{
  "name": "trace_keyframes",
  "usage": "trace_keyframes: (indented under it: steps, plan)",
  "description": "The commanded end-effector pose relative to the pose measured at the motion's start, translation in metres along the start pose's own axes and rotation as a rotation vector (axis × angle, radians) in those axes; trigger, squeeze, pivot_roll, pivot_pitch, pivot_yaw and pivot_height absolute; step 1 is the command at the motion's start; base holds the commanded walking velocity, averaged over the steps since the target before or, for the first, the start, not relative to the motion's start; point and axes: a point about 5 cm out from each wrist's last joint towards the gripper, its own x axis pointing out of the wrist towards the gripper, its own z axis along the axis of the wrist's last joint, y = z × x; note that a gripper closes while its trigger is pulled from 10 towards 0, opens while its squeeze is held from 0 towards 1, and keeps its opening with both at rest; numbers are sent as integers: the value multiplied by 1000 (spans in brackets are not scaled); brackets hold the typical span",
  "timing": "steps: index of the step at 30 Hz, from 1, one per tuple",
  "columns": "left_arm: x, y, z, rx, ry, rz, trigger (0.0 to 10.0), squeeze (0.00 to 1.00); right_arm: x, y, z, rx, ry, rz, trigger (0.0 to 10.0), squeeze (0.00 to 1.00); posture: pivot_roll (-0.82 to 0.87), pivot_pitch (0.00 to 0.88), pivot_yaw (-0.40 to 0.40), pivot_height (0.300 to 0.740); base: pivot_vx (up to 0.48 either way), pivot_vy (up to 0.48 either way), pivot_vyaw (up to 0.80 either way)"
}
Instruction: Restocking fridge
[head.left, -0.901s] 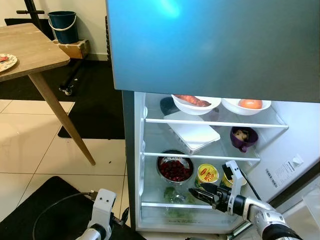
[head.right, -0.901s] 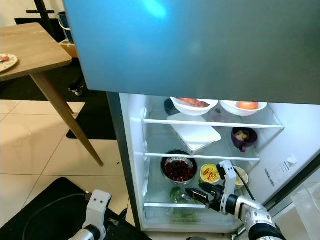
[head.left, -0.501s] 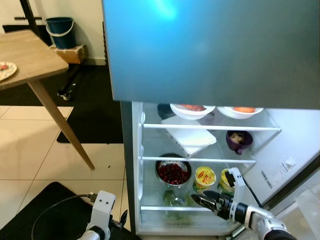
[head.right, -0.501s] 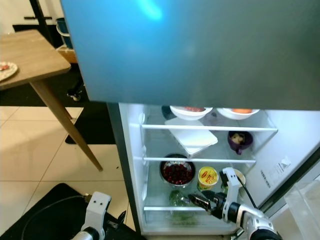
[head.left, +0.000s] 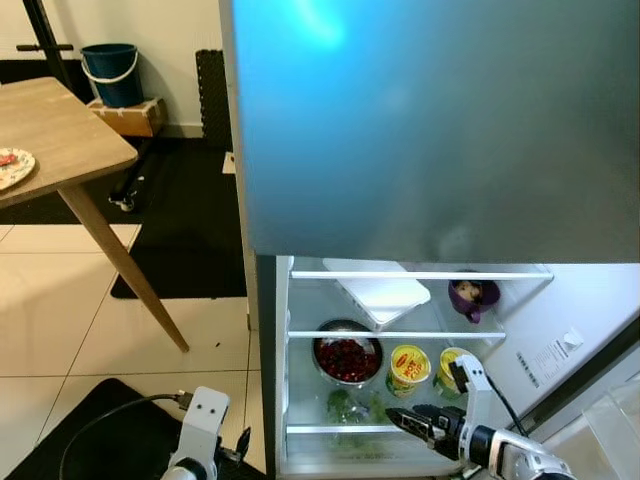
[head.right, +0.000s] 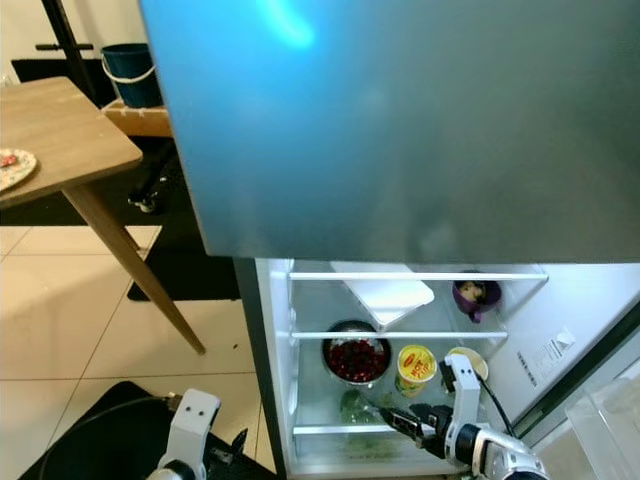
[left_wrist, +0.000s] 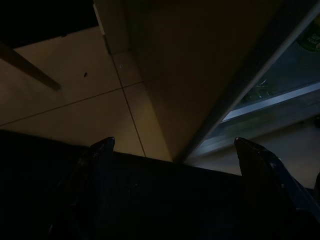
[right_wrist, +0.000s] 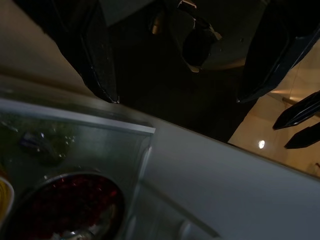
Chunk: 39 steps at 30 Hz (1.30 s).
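Fridge shelves already stocked, the right gripper, fingers spread and empty, hovers at the lowest shelf; more loading apparently remains.

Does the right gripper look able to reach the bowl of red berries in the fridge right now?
Probably yes. The right gripper is open at the front of the lower shelf, just below the bowl of red berries, with nothing between them.
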Motion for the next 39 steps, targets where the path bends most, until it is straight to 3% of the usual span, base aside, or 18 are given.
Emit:
trace_keyframes:
  steps: [1,17,27,29,33,39]
  plan:
    - [-5,3,-10,17,53,2,10000,0,-3,-3,-8,37,0,-37,10000,0,-36,0,-41,658,0,0,0]
    - [-31,0,-55,-26,263,29,10000,0,-4,-3,-33,88,55,-74,10000,0,-42,0,-37,740,0,0,0]
    - [-45,-3,-75,-66,353,47,10000,0,-5,-3,-50,85,125,-123,10000,0,-46,0,-38,740,0,0,0]
    - [-50,-5,-82,-80,389,53,10000,0,-7,-4,-58,89,148,-160,10000,0,-47,0,-38,740,0,0,0]
    - [-57,-7,-91,-123,436,78,10000,0,-14,-13,-71,-16,228,-332,10000,0,-54,0,-41,740,0,0,0]
    - [-63,-9,-99,-171,483,110,10000,0,-23,-22,-79,-99,258,-511,10000,0,-60,0,-48,740,0,0,0]
